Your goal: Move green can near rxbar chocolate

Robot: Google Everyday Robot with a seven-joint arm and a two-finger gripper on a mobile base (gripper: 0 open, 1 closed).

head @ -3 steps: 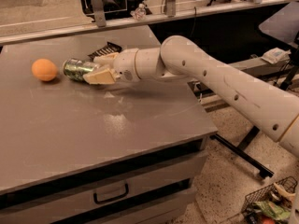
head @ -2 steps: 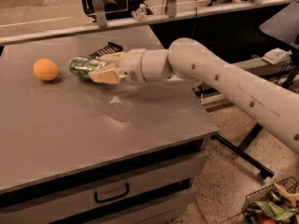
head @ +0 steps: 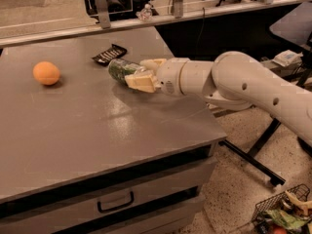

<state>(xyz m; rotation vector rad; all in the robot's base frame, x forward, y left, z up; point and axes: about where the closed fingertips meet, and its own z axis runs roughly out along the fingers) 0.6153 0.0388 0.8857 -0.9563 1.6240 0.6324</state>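
With tool (head: 134, 75) pinching green can (head: 118, 70) at far side of desk (head: 97, 130), just beside rxbar chocolate (head: 109, 54): set down gently, release without nudging it.

shiny metal green can (head: 117, 70), smooth plastic gripper (head: 135, 71) over matt table (head: 87, 135)

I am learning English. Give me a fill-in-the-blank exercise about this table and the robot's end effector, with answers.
1. The end effector, over the table's far half, is shut on the ___ can.
2. The rxbar chocolate beside the can has a ___ wrapper.
3. The round ___ fruit lies apart from both, toward the picture's left.
Answers: green; black; orange.
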